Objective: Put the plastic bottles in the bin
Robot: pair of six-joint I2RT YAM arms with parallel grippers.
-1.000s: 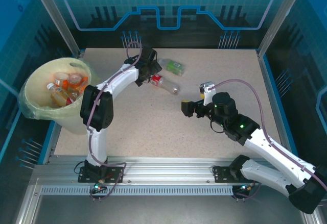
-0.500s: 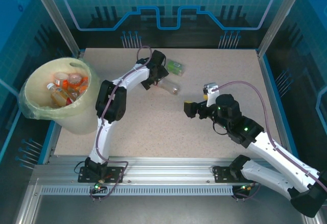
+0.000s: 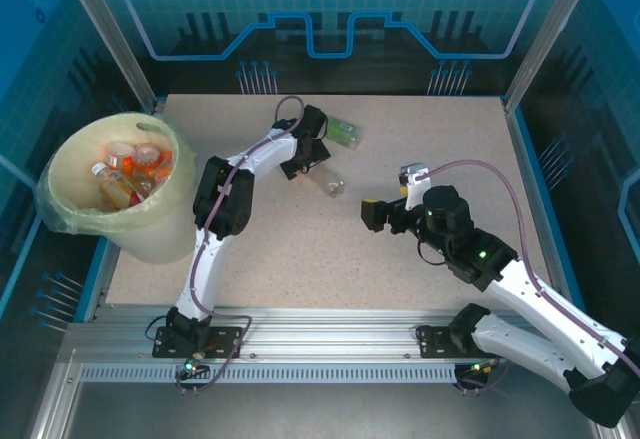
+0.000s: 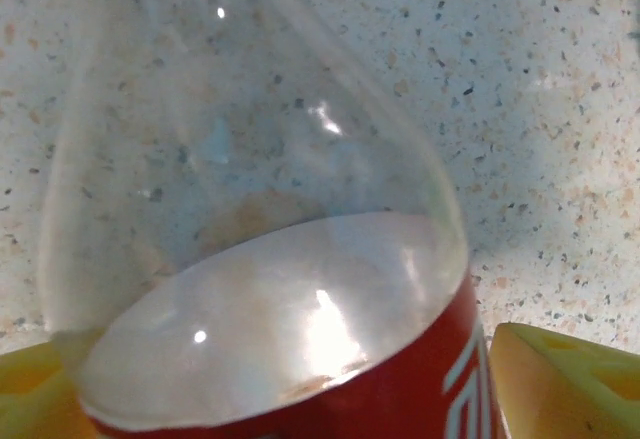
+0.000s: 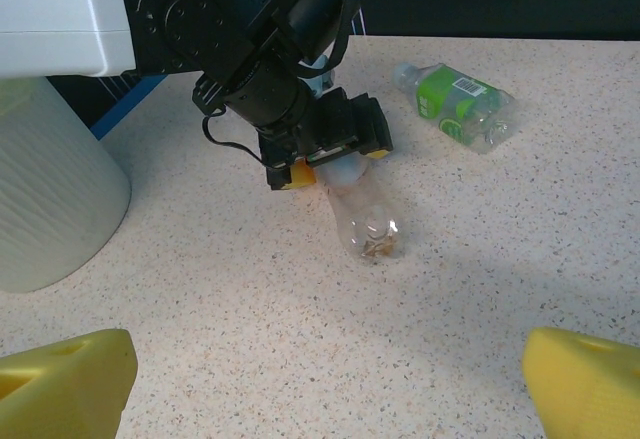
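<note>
Speckled beige table (image 3: 400, 279) with a blue rim fills the floor of a blue-walled cell. At its left edge stands the bin (image 3: 150, 239), partly out over the rim, with several bottles (image 3: 125, 174) lying inside. The left arm (image 3: 225, 194) stretches from the near edge, past the bin, to the far middle of the table. The right arm (image 3: 500, 269) lies across the right half, bent toward the centre. Much bare surface is open in the near half, along the right edge and in the far right corner.

Two bottles lie on the table in the far middle. The green bottle (image 3: 343, 131) is on its side near the far edge, apart from both grippers. The red bottle (image 3: 330, 181) lies a little nearer, its clear end pointing toward the right arm. The left gripper (image 3: 305, 159) is down over its labelled part, with the yellow fingers (image 4: 560, 379) one at each side of the label. Whether they press the bottle or only stand close beside it, I cannot tell. The right gripper (image 3: 366, 215) hovers near the red bottle without touching it, its fingers spread wide with nothing between them.
</note>
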